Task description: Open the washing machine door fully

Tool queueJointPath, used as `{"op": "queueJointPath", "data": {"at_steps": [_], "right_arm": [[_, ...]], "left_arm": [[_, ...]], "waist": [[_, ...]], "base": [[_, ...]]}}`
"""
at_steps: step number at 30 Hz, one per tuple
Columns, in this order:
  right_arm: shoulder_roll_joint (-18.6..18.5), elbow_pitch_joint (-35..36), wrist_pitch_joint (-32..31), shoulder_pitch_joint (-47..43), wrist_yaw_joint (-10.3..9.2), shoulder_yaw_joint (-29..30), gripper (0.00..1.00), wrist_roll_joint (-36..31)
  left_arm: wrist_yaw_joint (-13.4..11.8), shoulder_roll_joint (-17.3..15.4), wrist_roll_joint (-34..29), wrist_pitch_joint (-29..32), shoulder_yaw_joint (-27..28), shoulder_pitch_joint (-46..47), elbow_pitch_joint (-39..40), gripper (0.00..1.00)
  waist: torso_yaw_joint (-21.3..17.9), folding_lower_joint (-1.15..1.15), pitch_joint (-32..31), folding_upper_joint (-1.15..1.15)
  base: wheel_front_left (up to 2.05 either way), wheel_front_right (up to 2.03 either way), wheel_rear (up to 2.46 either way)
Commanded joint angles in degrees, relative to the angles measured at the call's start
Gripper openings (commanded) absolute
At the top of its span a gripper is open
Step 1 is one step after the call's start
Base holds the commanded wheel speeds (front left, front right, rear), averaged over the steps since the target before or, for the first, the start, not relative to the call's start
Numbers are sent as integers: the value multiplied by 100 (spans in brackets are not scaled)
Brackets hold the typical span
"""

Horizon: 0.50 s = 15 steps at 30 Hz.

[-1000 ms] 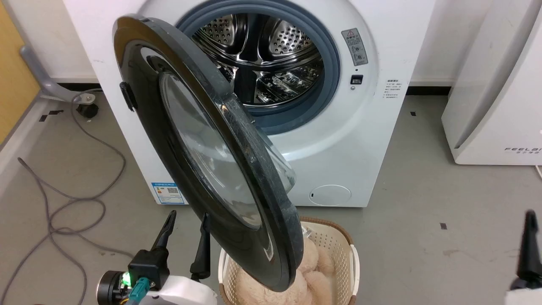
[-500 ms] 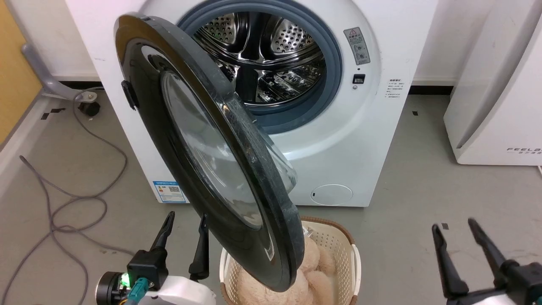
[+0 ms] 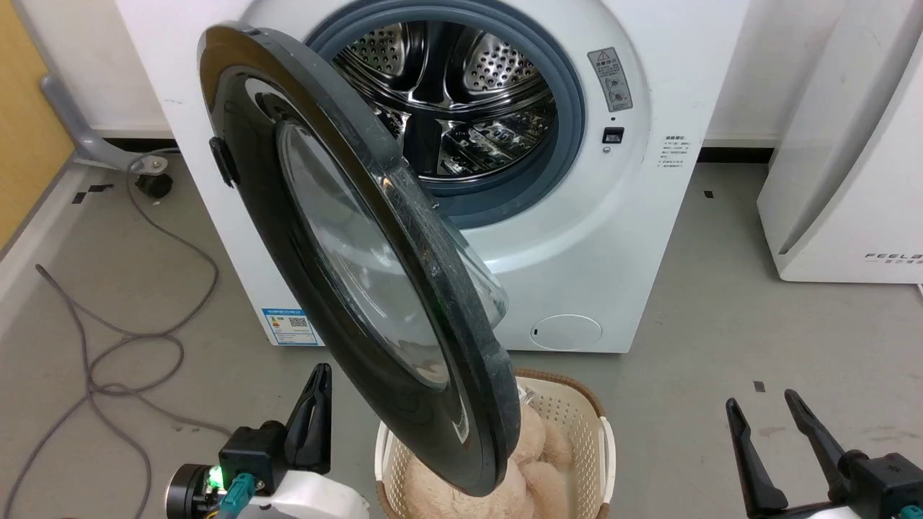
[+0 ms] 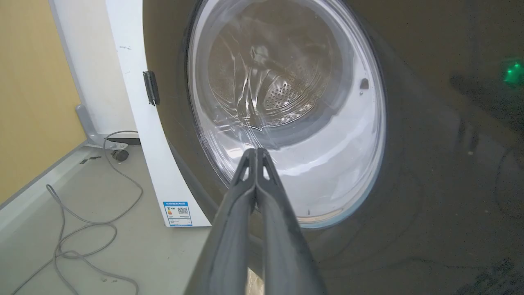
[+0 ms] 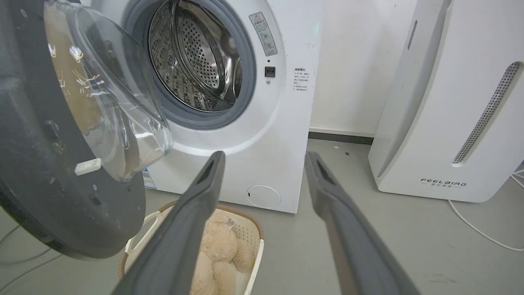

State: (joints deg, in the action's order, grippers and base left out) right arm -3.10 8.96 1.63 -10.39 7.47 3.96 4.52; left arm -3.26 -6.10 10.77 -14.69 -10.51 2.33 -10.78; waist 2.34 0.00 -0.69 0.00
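Note:
The washing machine (image 3: 591,238) is a white front loader with its steel drum (image 3: 447,94) exposed. Its door (image 3: 425,274), black-rimmed with a clear glass bowl, is swung out on its left hinge, the free edge pointing toward me. My left gripper (image 3: 321,371) is shut with nothing between the fingers, low beside the door's outer face. In the left wrist view the left gripper (image 4: 256,150) points at the glass (image 4: 286,102); contact cannot be told. My right gripper (image 3: 761,401) stands open at the lower right, apart from the door. The right wrist view has the right gripper (image 5: 265,157) facing the machine's front (image 5: 278,123).
A cream laundry basket (image 3: 577,418) holding a beige plush toy (image 3: 533,461) sits on the floor under the door's lower edge. A grey cable (image 3: 94,360) loops over the floor at left. A white FEELBIRD appliance (image 3: 844,166) stands at right.
My left gripper's fingers have closed together. The right gripper came in from the right edge and settled at the lower right. The door has not visibly swung.

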Motion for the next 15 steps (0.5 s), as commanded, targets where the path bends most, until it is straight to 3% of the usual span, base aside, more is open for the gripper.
{"op": "queueJointPath", "data": {"at_steps": [1, 9, 15], "right_arm": [[22, -33, 17, -12, 2, -8, 100, 26], [22, -59, 30, -23, 2, 5, 100, 112], [22, -92, 30, -2, 2, -11, 100, 122]], "left_arm": [[22, 14, 3, -30, -15, 25, 43, 0], [-72, -4, -44, -30, 16, 138, 593, 0], [-240, 81, -42, -30, 97, 292, 1527, 0]], "waist": [[-2, 0, -4, 0], [4, 0, 8, 0], [-5, 0, 43, 0]], "base": [[0, 0, 0], [0, 0, 0], [0, 0, 0]]}}
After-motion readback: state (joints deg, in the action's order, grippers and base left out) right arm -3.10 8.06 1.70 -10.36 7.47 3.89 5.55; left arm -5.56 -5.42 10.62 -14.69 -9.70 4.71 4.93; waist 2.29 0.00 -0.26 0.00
